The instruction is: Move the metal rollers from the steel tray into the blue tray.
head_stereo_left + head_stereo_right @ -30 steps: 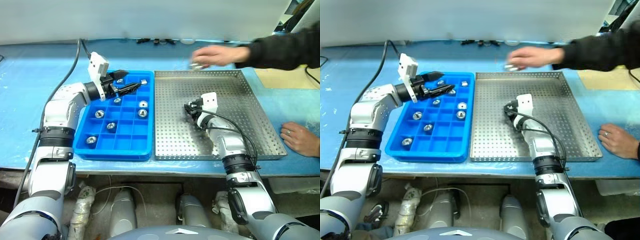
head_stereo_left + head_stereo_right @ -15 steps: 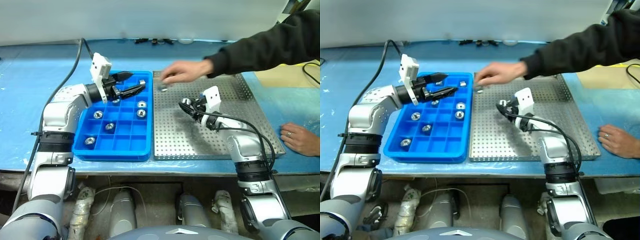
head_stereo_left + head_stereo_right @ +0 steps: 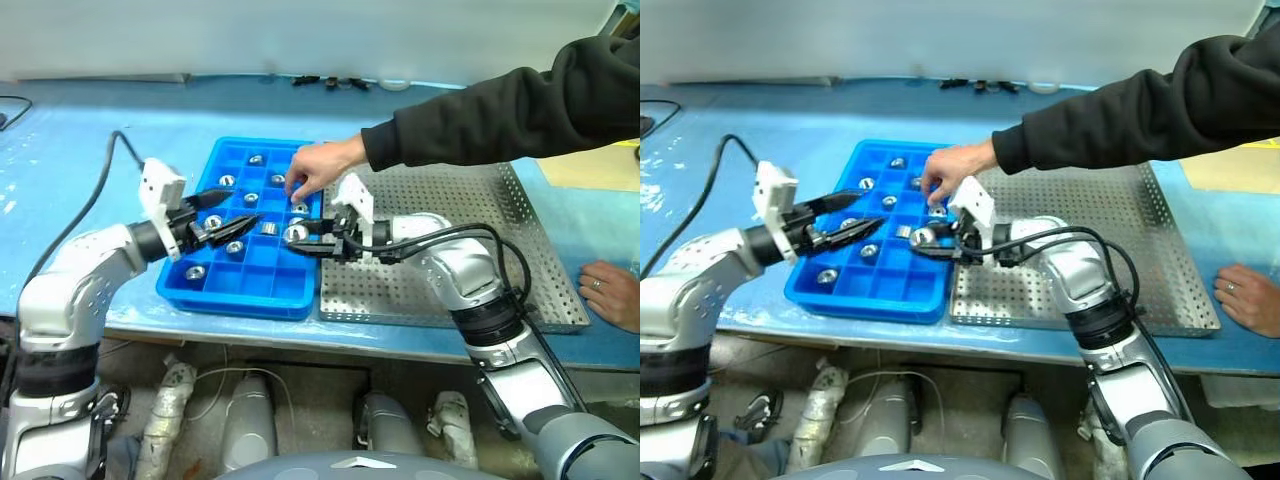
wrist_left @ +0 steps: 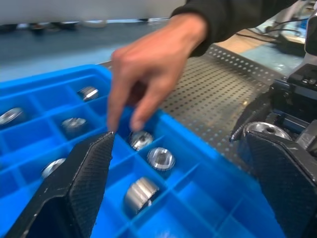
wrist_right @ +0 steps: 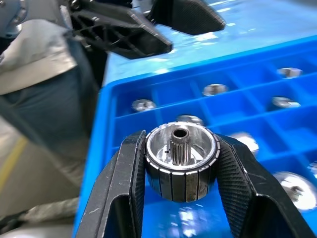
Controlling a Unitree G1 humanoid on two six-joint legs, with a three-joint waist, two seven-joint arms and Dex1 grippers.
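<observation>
We have swung the right gripper (image 5: 181,163), clamping a metal roller (image 5: 181,159), over the blue tray (image 3: 262,290), left gripper (image 3: 225,215) spread wide, a person's hand (image 3: 312,170) now reaching in.

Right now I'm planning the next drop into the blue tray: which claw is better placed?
Right. The right claw already grips a metal roller over the blue tray; the left claw is open, and a person's hand reaches into the tray.

Both arms are silver-grey with black ribbed joint bands, white wrist blocks and looping black cables. Each tool (image 3: 228,222) has two black fingers. The person wears a black sleeve (image 3: 500,105).
</observation>
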